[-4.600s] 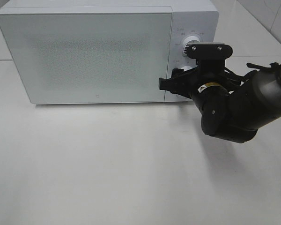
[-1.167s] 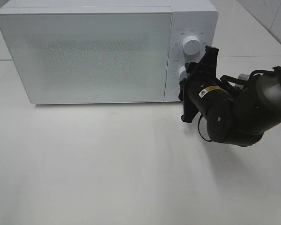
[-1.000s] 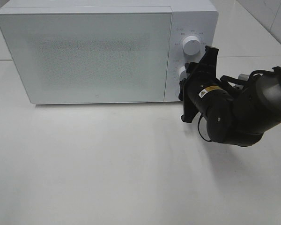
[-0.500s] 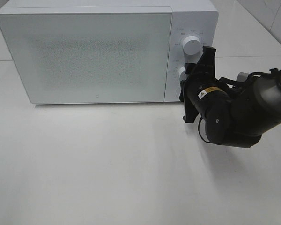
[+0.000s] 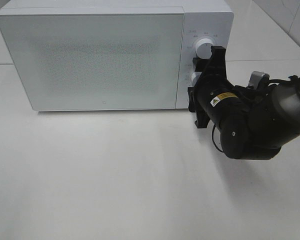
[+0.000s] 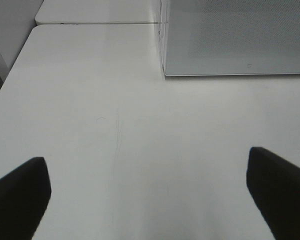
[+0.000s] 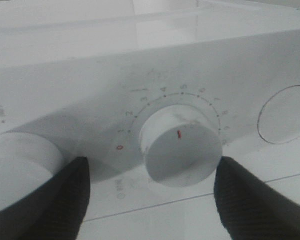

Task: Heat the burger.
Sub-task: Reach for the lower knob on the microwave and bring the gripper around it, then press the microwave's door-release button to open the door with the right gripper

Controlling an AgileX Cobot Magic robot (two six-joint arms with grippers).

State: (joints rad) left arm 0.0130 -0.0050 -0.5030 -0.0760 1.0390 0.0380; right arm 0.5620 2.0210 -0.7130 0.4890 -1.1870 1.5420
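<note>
The right fingers [image 7: 60, 200] stand apart on either side of the lower dial [image 7: 181, 152] of the white microwave [image 5: 110, 55], with the dial in the gap between them. One finger sits just beside its rim, the other stands clear of it, and they grip nothing. A short red mark on the dial's face points roughly at the 5 of the printed scale around it. That scale starts at a red 0 and runs through 1, 2, 3 and 4; past the 5 come 6, 7 and 8. A second white dial [image 7: 20, 165] stands next to it on the same control panel [image 5: 220, 25].

Behind these fingers, the black right arm [image 5: 250, 125] carries a yellow label [image 5: 219, 98] with a black warning sign; its small print cannot be read.

The left fingers [image 6: 20, 195] are spread wide and hold nothing, above the bare white counter [image 6: 115, 125] off the microwave's front left corner.

The burger shows in no view. The microwave's door [image 5: 90, 85] is shut, and nothing can be seen through its speckled pane.
</note>
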